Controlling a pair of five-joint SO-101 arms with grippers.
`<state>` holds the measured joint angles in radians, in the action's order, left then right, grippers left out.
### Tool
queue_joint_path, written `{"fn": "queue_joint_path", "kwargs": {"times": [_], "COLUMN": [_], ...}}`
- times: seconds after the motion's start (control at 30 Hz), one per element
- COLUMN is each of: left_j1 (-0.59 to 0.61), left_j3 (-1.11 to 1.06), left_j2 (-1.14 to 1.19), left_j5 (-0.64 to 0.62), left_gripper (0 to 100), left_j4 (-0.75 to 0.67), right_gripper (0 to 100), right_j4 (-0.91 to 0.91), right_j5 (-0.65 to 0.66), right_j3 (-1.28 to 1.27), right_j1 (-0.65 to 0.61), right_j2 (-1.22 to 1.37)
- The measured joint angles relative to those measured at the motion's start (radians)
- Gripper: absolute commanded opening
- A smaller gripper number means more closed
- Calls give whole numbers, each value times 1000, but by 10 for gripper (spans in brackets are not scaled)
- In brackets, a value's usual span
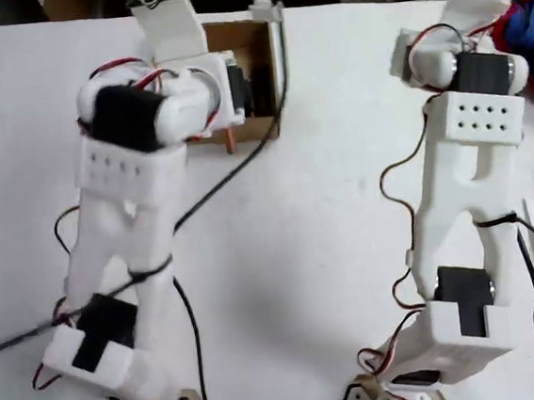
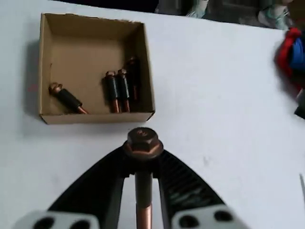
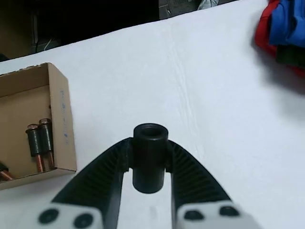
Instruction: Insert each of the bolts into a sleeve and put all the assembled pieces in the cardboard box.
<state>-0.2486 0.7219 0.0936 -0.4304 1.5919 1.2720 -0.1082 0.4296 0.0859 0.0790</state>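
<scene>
My left gripper (image 2: 143, 155) is shut on a copper bolt (image 2: 142, 143), hex head outward, held above the white table just short of the cardboard box (image 2: 145, 62). Several assembled pieces, such as the sleeved bolt (image 2: 66, 97), lie inside the box. My right gripper (image 3: 149, 148) is shut on a black sleeve (image 3: 149, 160) with its bore facing outward, off to one side of the box (image 3: 61, 119). In the high view the left arm covers part of the box (image 1: 256, 40), and the bolt's end (image 1: 231, 139) pokes out by the box's near wall.
Red and blue fabric (image 1: 525, 14) lies at the table's far right edge. Black and red cables (image 1: 236, 170) trail across the table between the arms. The two arm bases stand at the near edge.
</scene>
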Motion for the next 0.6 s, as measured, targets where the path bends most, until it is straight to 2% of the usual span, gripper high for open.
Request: {"fn": "queue_joint_path", "kwargs": {"times": [0.17,0.37,0.47,0.6], "left_j1": [37,58,94,117], "left_j3": [-232,-477,-715,-1111], "left_j2": [-34,-305,-459,-674], "left_j5": [20,61,68,127], "left_gripper": [24,24,24,24], "left_j4": [-133,-288,-473,-835], "right_gripper": [20,20,20,20], "right_j4": [64,189,183,95], "right_j5": [0,0,0,0], "right_j3": [2,3,-58,-216], "right_j1": [-75,-170,-184,-180], "right_j2": [0,-35,-44,-71]}}
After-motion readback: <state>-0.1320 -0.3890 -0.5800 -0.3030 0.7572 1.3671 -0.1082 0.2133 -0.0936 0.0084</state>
